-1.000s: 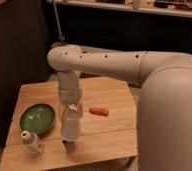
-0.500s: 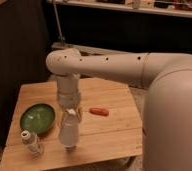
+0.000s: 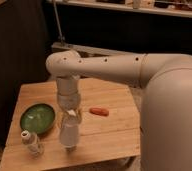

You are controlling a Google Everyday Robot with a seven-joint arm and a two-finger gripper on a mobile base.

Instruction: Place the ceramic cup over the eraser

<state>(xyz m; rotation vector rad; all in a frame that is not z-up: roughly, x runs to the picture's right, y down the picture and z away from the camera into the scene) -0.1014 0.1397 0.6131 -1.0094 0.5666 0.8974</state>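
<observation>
The white ceramic cup (image 3: 69, 133) hangs mouth down under my gripper (image 3: 70, 119), which is shut on its upper end. The cup's rim sits just above the wooden table (image 3: 109, 135), near the front edge and right of the green bowl (image 3: 37, 119). A small dark spot under the rim may be the eraser (image 3: 72, 148); most of it is hidden by the cup. My arm reaches in from the right and points down at a slant over the cup.
A small white bottle with a ribbed neck (image 3: 32, 142) stands at the front left corner. An orange-red oblong piece (image 3: 99, 111) lies right of the cup. A dark wall and a shelf are behind the table.
The gripper with the cup has shifted slightly left and lowered toward the table. The other things have not moved.
</observation>
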